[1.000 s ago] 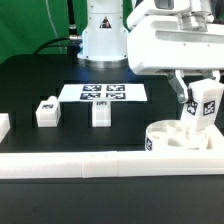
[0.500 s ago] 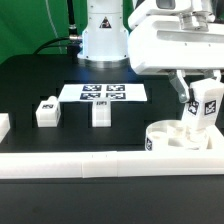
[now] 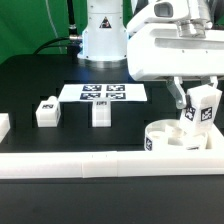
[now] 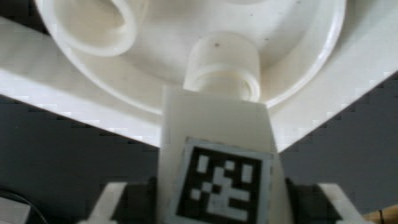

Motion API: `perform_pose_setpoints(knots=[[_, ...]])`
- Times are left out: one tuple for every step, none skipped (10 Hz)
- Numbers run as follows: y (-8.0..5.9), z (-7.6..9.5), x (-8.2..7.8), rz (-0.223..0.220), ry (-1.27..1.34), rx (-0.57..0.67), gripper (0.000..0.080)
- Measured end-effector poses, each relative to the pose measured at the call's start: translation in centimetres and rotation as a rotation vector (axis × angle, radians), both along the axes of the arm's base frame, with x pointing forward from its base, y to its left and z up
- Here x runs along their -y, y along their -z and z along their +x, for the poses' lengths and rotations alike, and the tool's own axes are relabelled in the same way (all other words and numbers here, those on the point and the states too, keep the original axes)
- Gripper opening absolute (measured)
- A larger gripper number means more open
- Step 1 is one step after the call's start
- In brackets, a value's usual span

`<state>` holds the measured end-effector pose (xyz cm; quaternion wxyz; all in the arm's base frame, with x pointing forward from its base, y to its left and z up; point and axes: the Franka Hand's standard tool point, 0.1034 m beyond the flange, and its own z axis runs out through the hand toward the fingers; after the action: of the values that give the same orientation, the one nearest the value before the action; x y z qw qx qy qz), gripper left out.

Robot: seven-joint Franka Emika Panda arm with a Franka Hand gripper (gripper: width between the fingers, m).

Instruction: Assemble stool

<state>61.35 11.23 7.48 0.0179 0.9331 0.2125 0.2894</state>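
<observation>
While the pincer (image 3: 199, 93), closed tight on one leg (image 4: 217, 150), holds its tip at a socket of the seat (image 3: 160, 136) at the exterior view's right, a second leg (image 3: 46, 112) and a third leg (image 3: 101, 112) lie loose on the worktop (image 3: 30, 80); seemingly none is fitted yet.

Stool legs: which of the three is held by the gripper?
The upright leg over the seat, exterior view's right; the other two legs rest free on the table.

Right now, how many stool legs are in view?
3. Two stand apart on the table: the outer leg, toward the exterior view's left, and the middle leg. The third leg is clamped in the gripper, over the round seat. A cut-off white piece at the edge: unclear.
</observation>
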Motion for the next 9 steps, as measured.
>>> perform_pose_setpoints(knots=[[0.08,0.0,0.0,0.0,0.0,0.001,0.0325],[0.12,0.02,0.01,0.0,-0.001,0.005,0.0325],[0.32,-0.02,0.04,-0.001,-0.001,0.008,0.0325],[0.55,-0.1,0.12,-0.002,0.0,0.004,0.0325],[0.58,-0.09,0.11,-0.002,0.0,0.001,0.0325],[0.64,-0.12,0.12,-0.002,0.0,-0.001,0.0419],[0.63,-0.12,0.11,-0.002,0.0,-0.002,0.0553],[0.44,-0.1,-0.05,-0.002,-0.002,-0.007,0.0553],[0.01,0.03,-0.13,-0.001,-0.003,-0.005,0.0633]])
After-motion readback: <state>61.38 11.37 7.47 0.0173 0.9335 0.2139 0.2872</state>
